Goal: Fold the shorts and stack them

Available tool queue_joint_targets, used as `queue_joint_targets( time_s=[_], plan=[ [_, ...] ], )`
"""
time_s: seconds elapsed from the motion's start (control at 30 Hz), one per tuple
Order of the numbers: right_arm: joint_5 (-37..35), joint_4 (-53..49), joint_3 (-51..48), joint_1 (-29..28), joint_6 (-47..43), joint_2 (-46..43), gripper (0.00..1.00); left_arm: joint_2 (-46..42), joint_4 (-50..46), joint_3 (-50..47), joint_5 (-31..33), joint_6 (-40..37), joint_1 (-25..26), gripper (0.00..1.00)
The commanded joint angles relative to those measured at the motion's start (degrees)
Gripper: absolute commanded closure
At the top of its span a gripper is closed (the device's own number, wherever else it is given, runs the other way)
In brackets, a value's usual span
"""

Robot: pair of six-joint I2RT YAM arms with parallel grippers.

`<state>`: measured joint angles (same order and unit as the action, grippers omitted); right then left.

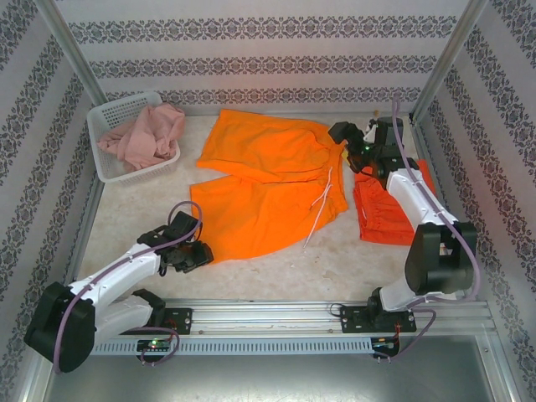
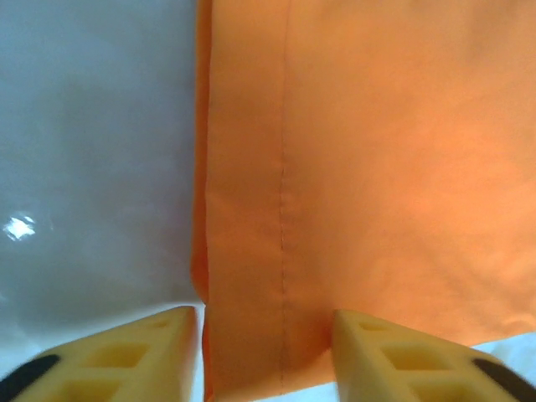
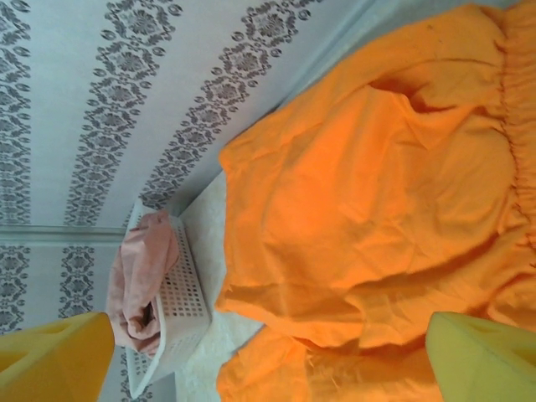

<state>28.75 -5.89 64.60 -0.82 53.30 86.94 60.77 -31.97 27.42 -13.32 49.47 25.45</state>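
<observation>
Left claw [image 2: 264, 322] at 7 o'clock, fingers apart astride the leg hem of the bright orange shorts [image 1: 268, 180] spread on the counter [image 1: 276, 268]; right claw [image 1: 343, 134], wide apart, hovers by the waistband at 1 o'clock. Folding looks about to start: both must pinch cloth.

place: robot lab test booth | walls: wallpaper-printed panels [image 1: 251, 29] between bare metal posts [image 1: 71, 50] | rig: left arm [image 1: 117, 280] and right arm [image 1: 419, 201] bolted to a metal rail [image 1: 276, 311] | surface: speckled tabletop [image 1: 126, 226]

Matt cloth, the orange shorts [image 1: 268, 180] — plastic mesh, the basket [image 1: 124, 107].
</observation>
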Motion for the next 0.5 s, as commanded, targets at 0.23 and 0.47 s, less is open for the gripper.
queue_joint_targets(
  time_s=[0.23,0.47],
  plan=[
    [-8.5,-9.9,-11.2,1.3,-7.9,-7.6,0.15,-2.1,-3.3,9.6,5.8,-3.9,-0.4,1.00],
    [-10.4,-13.2,-15.7,1.3,-9.9,-8.4,0.26,-2.3,-5.9,17.0,3.8,-9.2,-7.3,1.00]
  ],
)
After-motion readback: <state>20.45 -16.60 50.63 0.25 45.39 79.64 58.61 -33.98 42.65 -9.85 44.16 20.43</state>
